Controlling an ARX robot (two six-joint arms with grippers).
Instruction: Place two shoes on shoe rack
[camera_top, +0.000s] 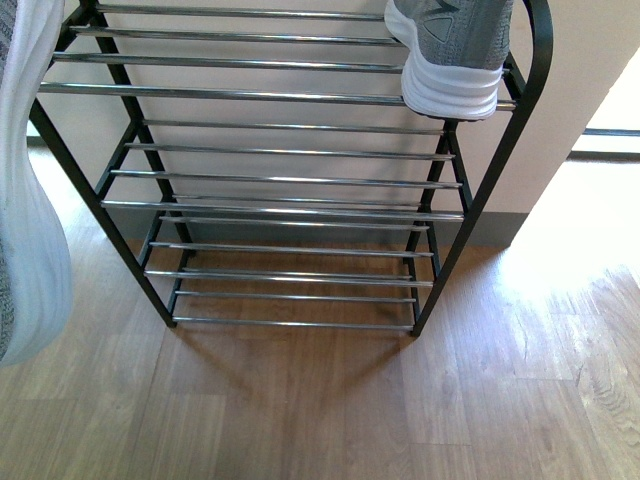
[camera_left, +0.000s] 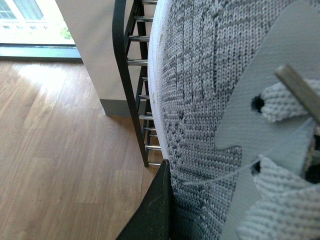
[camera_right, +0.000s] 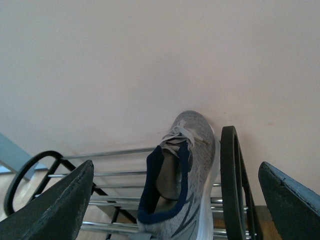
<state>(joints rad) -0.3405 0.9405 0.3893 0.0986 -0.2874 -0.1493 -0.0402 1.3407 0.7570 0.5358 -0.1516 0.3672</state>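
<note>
In the front view the shoe rack (camera_top: 270, 95) stands against the wall, black-framed with chrome rods. One grey sneaker (camera_top: 450, 50) rests at the right end of its top tier, heel toward me and white sole over the front rod. In the right wrist view that same sneaker (camera_right: 185, 170) sits beyond my right gripper (camera_right: 175, 210), which is open and empty, its fingers (camera_right: 55, 205) wide apart. The other grey sneaker (camera_top: 30, 220) hangs at the far left, sole showing. My left gripper (camera_left: 200, 225) is shut on this sneaker's knit upper (camera_left: 200, 100), next to the rack's left frame (camera_left: 122, 75).
Wood plank floor (camera_top: 330, 400) spreads in front of the rack. A pale wall with a grey baseboard (camera_top: 495, 228) lies behind it. Sunlit floor and a doorway sill (camera_top: 605, 145) are at the right. A window (camera_left: 30, 20) shows past the wall corner in the left wrist view.
</note>
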